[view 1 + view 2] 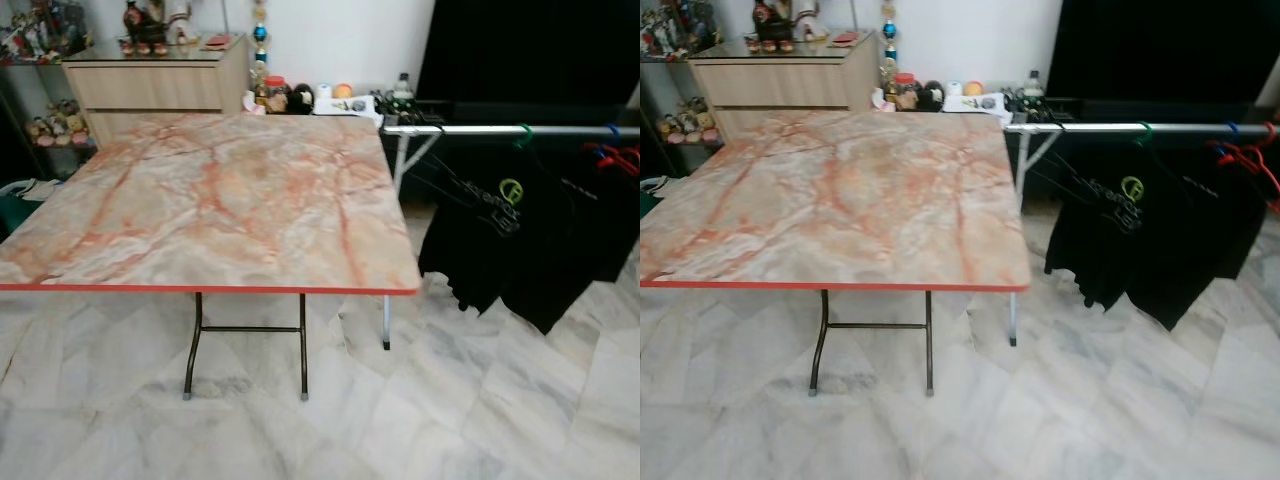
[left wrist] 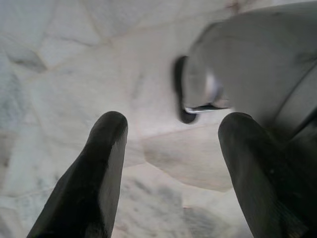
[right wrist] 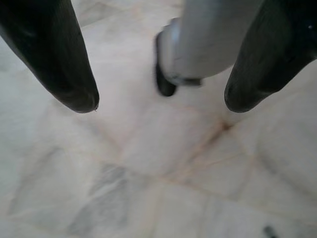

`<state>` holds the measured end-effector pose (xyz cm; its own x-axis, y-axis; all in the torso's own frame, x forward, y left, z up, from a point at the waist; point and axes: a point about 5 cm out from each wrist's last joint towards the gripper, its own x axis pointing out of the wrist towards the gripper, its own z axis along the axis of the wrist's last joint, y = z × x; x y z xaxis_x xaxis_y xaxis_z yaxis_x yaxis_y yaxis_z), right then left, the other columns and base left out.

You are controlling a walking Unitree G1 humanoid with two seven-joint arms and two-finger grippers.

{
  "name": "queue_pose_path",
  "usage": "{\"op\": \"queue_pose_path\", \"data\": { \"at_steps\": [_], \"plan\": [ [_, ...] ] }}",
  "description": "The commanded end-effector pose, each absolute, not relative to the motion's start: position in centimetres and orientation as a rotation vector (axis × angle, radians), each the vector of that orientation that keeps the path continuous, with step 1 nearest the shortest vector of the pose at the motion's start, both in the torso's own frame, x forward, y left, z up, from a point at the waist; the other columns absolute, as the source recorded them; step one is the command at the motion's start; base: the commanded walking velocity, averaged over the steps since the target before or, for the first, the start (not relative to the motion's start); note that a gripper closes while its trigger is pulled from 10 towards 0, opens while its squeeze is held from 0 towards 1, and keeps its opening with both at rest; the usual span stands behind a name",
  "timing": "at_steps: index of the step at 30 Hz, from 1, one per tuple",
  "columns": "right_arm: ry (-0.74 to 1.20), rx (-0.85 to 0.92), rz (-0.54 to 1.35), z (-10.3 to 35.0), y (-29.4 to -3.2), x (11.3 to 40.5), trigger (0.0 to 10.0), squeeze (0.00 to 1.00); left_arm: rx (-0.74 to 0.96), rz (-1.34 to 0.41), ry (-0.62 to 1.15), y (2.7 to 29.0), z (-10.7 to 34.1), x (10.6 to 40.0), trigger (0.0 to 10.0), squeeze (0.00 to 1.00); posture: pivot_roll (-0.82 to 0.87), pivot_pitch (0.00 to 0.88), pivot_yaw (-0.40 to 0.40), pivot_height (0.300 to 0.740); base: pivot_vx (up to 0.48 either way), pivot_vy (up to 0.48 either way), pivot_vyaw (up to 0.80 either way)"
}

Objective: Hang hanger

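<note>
A silver clothes rail [image 1: 500,130] runs along the right behind the table, with a green hanger hook [image 1: 523,133] and a black shirt [image 1: 500,235] with a green logo hanging from it. Red and blue hangers [image 1: 612,155] hang at its far right end. My left gripper [image 2: 171,129] hangs open over the marble floor, nothing between its fingers. My right gripper [image 3: 161,101] is open too, pointing down at the floor beside my grey leg [image 3: 208,39].
A marble-patterned folding table [image 1: 200,200] with a red edge stands right ahead on dark legs [image 1: 245,345]. A wooden cabinet [image 1: 150,85] with ornaments stands behind it, and small items [image 1: 300,97] line the wall. Pale marble floor [image 1: 450,410] lies between me and the rail.
</note>
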<state>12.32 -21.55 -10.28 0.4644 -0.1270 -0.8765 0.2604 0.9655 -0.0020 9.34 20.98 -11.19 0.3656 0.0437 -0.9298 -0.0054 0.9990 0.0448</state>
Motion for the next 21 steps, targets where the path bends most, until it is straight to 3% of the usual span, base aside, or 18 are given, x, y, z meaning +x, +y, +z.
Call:
{"op": "queue_pose_path", "data": {
  "at_steps": [1,21],
  "plan": [
    [0.932,0.161,-0.138,-8.71,-21.16,16.52,10.0,0.00,0.095,0.060,1.113,24.30,-9.68,12.15,10.0,0.00,0.20,0.000,0.023,0.740,0.000,-0.322,0.00],
    [0.931,0.162,-0.139,-8.67,-21.14,16.62,10.0,0.00,0.096,0.059,1.111,24.28,-9.64,12.27,10.0,0.00,0.19,0.000,0.030,0.740,0.000,-0.321,0.00]
  ]
}}
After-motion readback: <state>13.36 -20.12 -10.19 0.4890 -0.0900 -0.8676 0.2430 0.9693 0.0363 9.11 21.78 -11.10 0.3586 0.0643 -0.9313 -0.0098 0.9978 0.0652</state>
